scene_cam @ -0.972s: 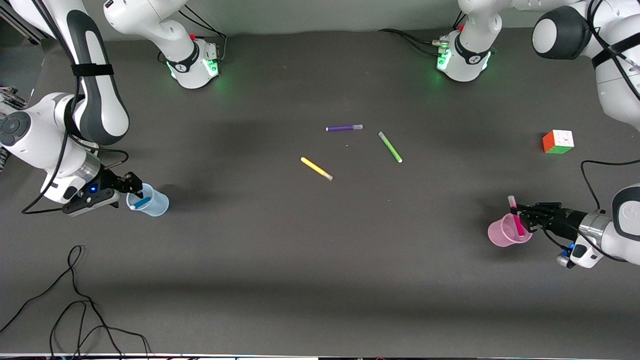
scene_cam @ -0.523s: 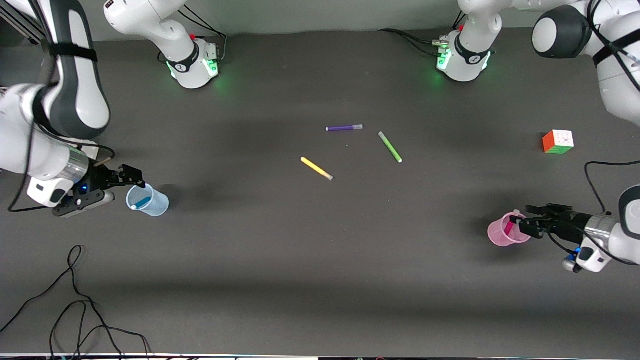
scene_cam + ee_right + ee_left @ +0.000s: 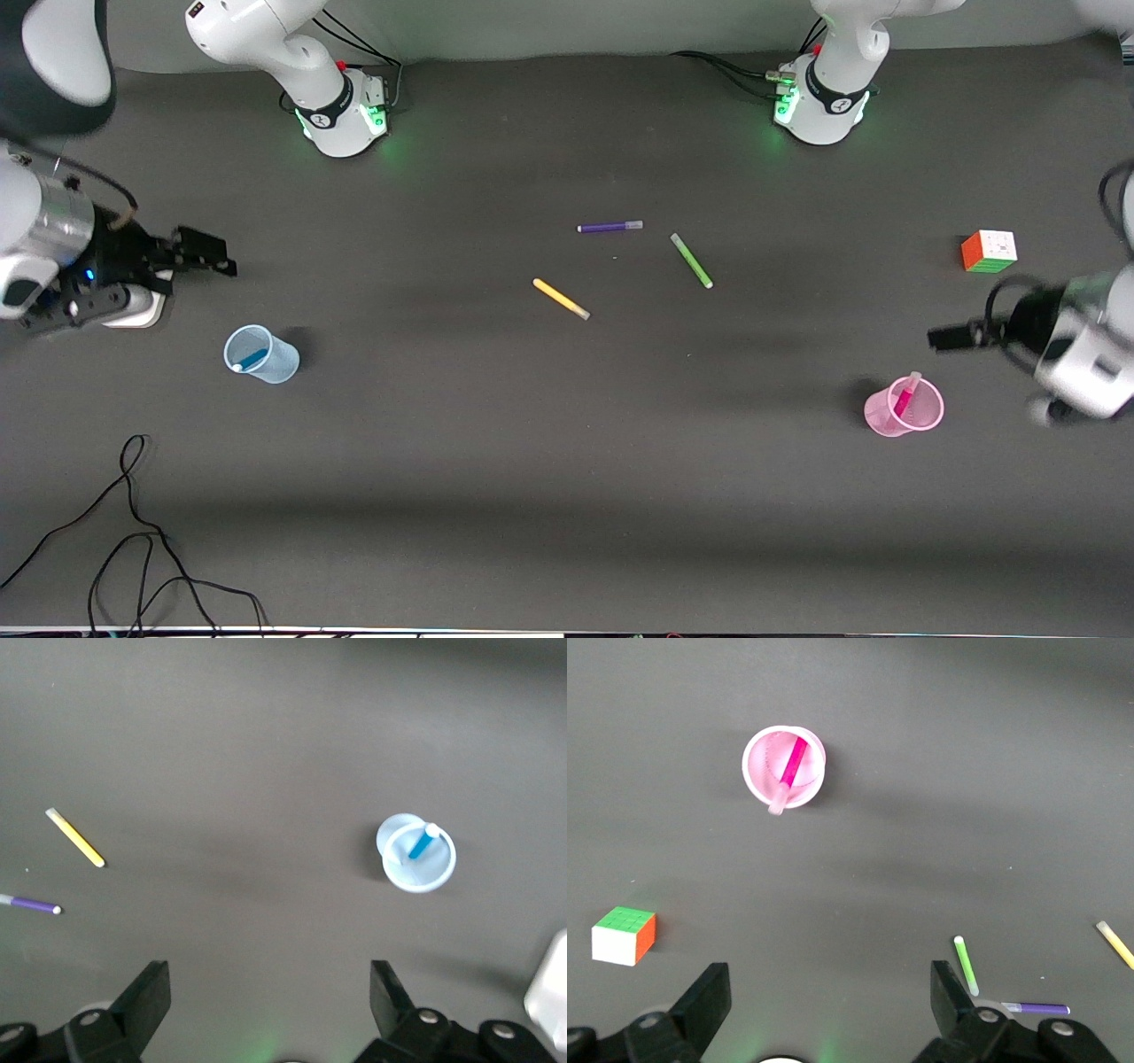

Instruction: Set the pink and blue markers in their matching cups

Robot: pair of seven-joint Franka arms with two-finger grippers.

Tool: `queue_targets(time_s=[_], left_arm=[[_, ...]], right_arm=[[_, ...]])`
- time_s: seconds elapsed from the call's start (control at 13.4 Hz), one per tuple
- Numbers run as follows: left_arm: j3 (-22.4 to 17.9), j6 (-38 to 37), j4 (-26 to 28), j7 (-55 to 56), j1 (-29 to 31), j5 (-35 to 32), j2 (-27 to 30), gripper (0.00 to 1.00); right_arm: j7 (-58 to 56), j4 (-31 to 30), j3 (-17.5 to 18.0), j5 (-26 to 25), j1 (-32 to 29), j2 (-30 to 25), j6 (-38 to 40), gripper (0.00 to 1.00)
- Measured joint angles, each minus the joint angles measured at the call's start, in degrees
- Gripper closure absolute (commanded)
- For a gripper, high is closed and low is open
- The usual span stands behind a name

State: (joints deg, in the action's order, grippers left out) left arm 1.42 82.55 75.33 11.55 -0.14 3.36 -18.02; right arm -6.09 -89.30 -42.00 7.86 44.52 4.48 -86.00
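The pale blue cup [image 3: 262,355] stands toward the right arm's end of the table with the blue marker [image 3: 252,359] leaning inside it. Both also show in the right wrist view, cup [image 3: 416,865] and marker [image 3: 421,842]. The pale pink cup [image 3: 904,410] stands toward the left arm's end with the pink marker [image 3: 904,397] leaning inside it; the left wrist view shows cup [image 3: 760,771] and marker [image 3: 794,764]. My right gripper [image 3: 211,254] [image 3: 270,979] is open and empty, raised over bare table beside the blue cup. My left gripper [image 3: 946,337] [image 3: 830,983] is open and empty, raised over bare table beside the pink cup.
A purple pen [image 3: 609,227], a green pen [image 3: 691,260] and a yellow pen [image 3: 561,299] lie mid-table. A colour cube [image 3: 989,251] sits toward the left arm's end. Black cables [image 3: 133,549] lie at the near corner by the right arm's end.
My left gripper let go of the pink marker, which dropped into the pink cup. Both grippers have lifted and drawn away from their cups.
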Motion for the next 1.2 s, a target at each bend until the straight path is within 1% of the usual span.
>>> queue_targets(time_s=[0.07,0.15,0.22,0.3,0.37,0.52,0.6,0.67,0.75,0.97,1.2], left_arm=[[-0.28,2.70,5.35,-0.04,0.06,-0.35,4.65,0.00],[-0.55,5.21,10.34,-0.12,0.12,-1.05,8.53,0.00],[-0.60,7.38,14.84,-0.24,0.14,-2.72,11.79,0.00],[-0.46,8.78,17.75,-0.29,0.07,-4.73,13.78,0.00],[-0.28,9.84,19.37,-0.29,-0.02,-6.28,14.80,0.00],[0.00,10.58,20.30,-0.29,-0.32,-7.23,14.96,0.00],[0.14,10.52,20.37,-0.09,-0.62,-7.24,14.96,0.00],[0.27,10.40,20.37,0.47,-1.08,-7.25,15.10,0.00],[0.42,10.28,20.36,0.98,-1.50,-7.24,15.43,0.00],[0.81,10.13,20.29,1.16,-1.83,-6.99,17.41,0.00],[0.81,9.53,20.23,-0.20,-1.83,-6.99,18.32,0.00]], right_arm=[[3.95,0.71,0.63,-2.13,1.73,-1.56,0.80,0.00],[6.71,0.86,2.60,-4.69,2.12,-3.17,1.02,0.00],[8.37,0.77,5.60,-7.47,1.08,-4.60,1.06,0.00],[9.01,0.47,9.84,-9.11,-2.01,-5.49,1.04,0.00],[9.21,-0.04,15.32,-9.71,-7.12,-5.91,0.84,0.00],[9.21,-0.64,26.72,-9.87,-19.02,-6.10,0.51,0.00],[9.21,-0.86,30.37,-9.87,-23.00,-6.44,0.50,0.00],[9.21,-1.48,32.24,-9.86,-25.20,-7.04,0.51,0.00],[9.21,-2.31,33.08,-9.68,-26.61,-7.61,0.47,0.00],[9.21,-4.86,34.06,-7.01,-30.52,-8.37,-2.43,0.00],[9.21,-5.82,34.28,-6.41,-31.16,-8.10,-3.82,0.00]])
